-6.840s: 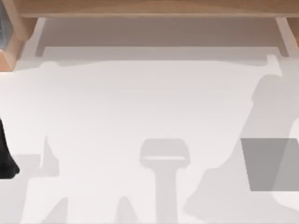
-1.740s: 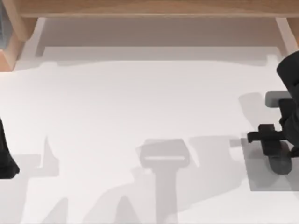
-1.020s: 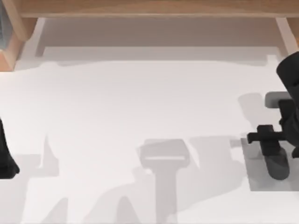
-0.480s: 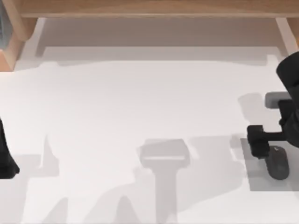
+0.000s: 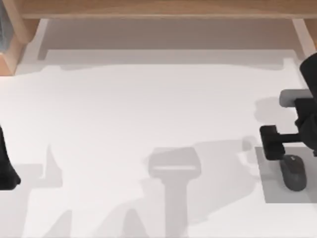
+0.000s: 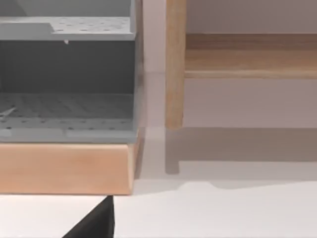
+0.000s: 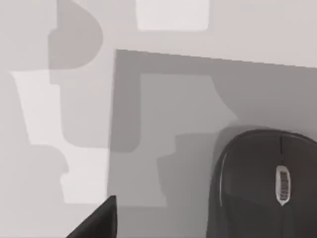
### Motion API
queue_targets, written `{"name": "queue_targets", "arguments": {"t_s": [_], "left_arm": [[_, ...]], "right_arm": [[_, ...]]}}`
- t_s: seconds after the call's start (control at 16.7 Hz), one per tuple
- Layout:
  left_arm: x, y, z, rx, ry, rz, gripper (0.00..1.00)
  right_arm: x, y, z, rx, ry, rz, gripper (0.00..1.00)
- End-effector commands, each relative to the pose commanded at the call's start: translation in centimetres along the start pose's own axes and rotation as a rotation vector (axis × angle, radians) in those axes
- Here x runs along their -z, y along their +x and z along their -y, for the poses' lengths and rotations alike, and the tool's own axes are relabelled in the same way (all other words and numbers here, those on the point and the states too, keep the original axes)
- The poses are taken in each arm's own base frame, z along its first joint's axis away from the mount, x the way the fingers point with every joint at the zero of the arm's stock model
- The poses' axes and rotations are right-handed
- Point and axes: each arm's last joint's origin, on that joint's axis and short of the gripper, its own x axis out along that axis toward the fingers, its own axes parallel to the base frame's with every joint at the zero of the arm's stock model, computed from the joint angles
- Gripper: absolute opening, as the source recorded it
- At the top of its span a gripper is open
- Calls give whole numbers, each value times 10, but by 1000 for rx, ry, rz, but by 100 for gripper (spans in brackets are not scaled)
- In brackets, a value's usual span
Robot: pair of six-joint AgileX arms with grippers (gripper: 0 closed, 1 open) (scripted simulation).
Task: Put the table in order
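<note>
The white table (image 5: 148, 109) spreads across the top view. On its right side a dark computer mouse (image 5: 293, 173) lies flat on a small grey mat (image 5: 275, 191). My right gripper (image 5: 271, 145) hovers just beside the mouse's far end, open, holding nothing. In the right wrist view the mouse (image 7: 262, 188) rests on the mat (image 7: 168, 124), and one black fingertip (image 7: 101, 223) stands well off to its side. My left gripper (image 5: 6, 168) is parked at the left edge, open, with one fingertip (image 6: 99, 223) showing in the left wrist view.
A light wooden shelf frame (image 5: 163, 7) runs along the back edge, with a post (image 6: 174, 64) standing on the table. At the back left a grey perforated bin (image 6: 67, 89) sits on a wooden base (image 6: 64, 168).
The right arm came in from the right with the mouse and set it on the mat. Over the last second the gripper let go and drew off upward and toward the back, leaving the mouse uncovered.
</note>
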Motion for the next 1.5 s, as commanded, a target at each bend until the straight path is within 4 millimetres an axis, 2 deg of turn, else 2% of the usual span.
{"name": "queue_targets", "arguments": {"t_s": [0.36, 0.66, 0.84, 1.02, 1.26, 1.5], "left_arm": [[0, 0, 0, 0, 0, 0, 100], [0, 0, 0, 0, 0, 0, 100], [0, 0, 0, 0, 0, 0, 100], [0, 0, 0, 0, 0, 0, 100], [0, 0, 0, 0, 0, 0, 100], [0, 0, 0, 0, 0, 0, 100]], "right_arm": [[-16, -6, 28, -162, -258, 397, 100], [-17, -10, 73, -88, -599, 837, 100], [-4, -9, 108, 88, -807, 1043, 100], [20, -2, 143, 324, -984, 1152, 100], [55, 11, 185, 654, -1152, 1154, 100], [77, 20, 222, 956, -1248, 1064, 100]]}}
